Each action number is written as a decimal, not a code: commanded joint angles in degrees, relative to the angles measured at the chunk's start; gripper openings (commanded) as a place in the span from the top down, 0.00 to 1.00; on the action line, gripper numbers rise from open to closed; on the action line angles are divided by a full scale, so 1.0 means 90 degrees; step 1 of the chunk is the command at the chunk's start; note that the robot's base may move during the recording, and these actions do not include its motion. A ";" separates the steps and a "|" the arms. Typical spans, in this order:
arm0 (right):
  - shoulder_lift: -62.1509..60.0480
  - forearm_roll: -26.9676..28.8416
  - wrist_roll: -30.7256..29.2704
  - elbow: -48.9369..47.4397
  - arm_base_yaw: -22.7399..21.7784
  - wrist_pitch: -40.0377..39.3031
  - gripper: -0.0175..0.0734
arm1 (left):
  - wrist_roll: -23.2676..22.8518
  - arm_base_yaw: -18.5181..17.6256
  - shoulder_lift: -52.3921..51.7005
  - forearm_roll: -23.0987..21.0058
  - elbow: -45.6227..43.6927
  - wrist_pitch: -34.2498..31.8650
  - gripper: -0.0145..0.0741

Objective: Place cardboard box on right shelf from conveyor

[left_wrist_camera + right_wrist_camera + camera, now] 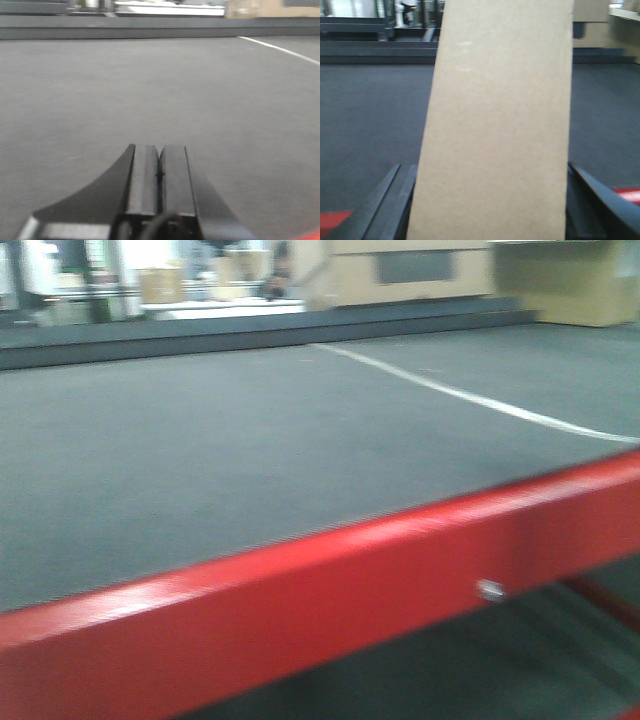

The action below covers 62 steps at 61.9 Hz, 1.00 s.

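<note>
Standing nearly upright between the fingers of the right claw, the cardboard box was gripped on both sides above the conveyor. The left claw was closed on nothing, hanging low over the same conveyor.

Blurred tan cartons stand at the far side beside a brightly lit white table.

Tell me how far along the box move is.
Done: the right claw grips the cardboard box. In hand: the box is at the conveyor, which looks bare in the front view. Remaining: carrying it to the right shelf, not in view. The left claw is shut and empty.
</note>
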 commanded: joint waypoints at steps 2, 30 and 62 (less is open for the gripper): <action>0.0070 -0.0189 -0.0059 -0.0181 -0.0015 -0.0635 0.53 | 0.0001 0.0005 -0.0106 -0.0037 0.0049 -0.0577 0.97; 0.0070 -0.0189 -0.0059 -0.0181 -0.0015 -0.0635 0.53 | 0.0001 -0.0264 -0.0106 -0.0037 0.0049 -0.0577 0.97; 0.0070 -0.0189 -0.0059 -0.0181 -0.0015 -0.0623 0.53 | 0.0001 -0.0336 -0.0106 -0.0037 0.0049 -0.0577 0.97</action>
